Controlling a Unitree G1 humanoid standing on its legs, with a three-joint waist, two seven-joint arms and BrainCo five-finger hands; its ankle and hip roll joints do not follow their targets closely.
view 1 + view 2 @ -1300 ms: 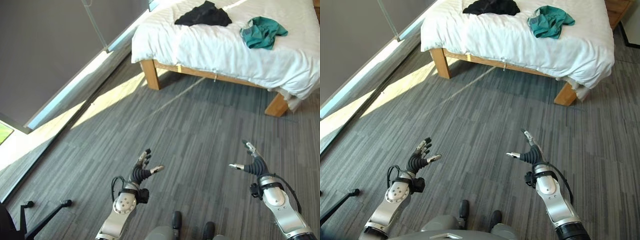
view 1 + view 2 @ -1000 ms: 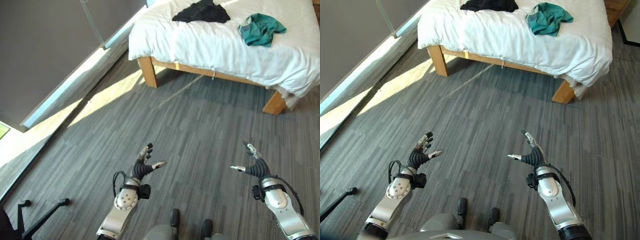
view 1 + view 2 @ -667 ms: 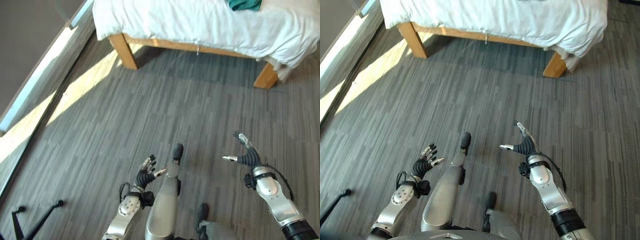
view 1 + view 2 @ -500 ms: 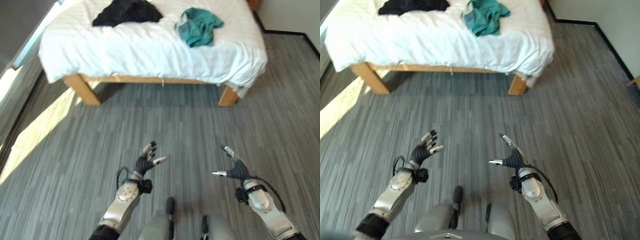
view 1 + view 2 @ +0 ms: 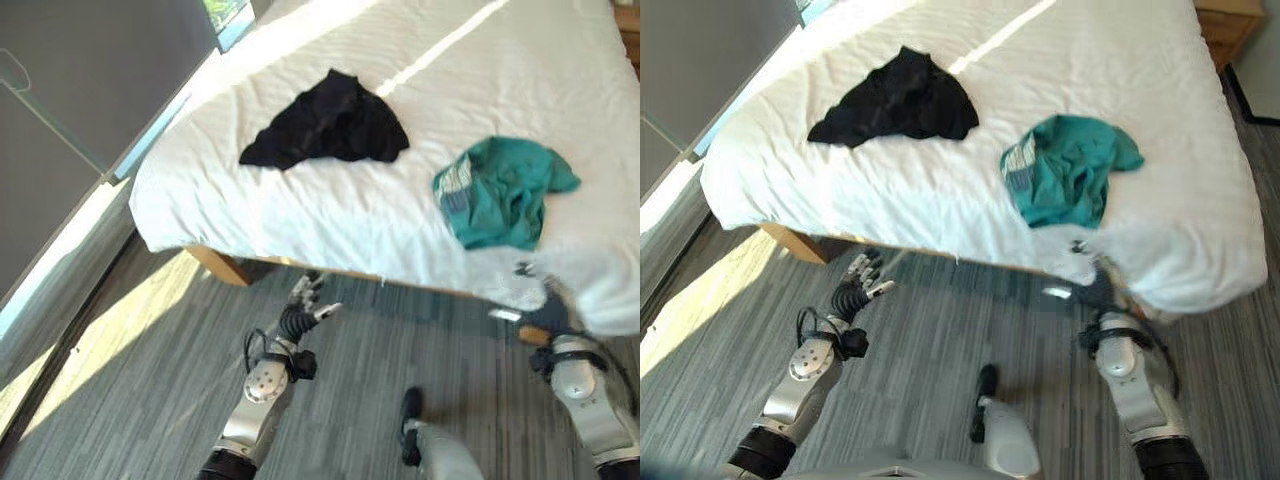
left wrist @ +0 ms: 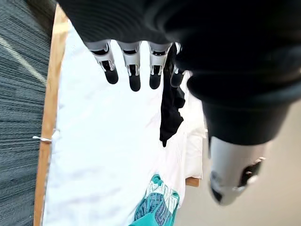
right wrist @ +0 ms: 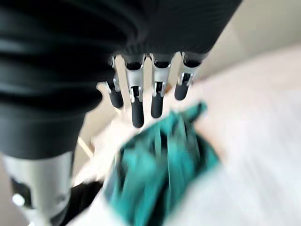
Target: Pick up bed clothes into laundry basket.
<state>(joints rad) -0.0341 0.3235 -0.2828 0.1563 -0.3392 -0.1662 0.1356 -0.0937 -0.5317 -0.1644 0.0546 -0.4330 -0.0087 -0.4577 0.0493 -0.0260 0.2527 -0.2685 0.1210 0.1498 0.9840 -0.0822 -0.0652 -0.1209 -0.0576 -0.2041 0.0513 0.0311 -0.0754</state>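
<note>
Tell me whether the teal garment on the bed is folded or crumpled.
Crumpled. The teal garment lies in a loose, bunched heap on the white bed, its edges uneven and overlapping, with no neat folds; neither hand touches it.

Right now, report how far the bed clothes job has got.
Nothing is done yet: the black garment and the teal garment both lie on the white bed, apart from each other. In hand: nothing; the left hand and right hand are both open near the bed's edge, the right close below the teal garment. Left: pick up both garments and put them in a laundry basket.
</note>
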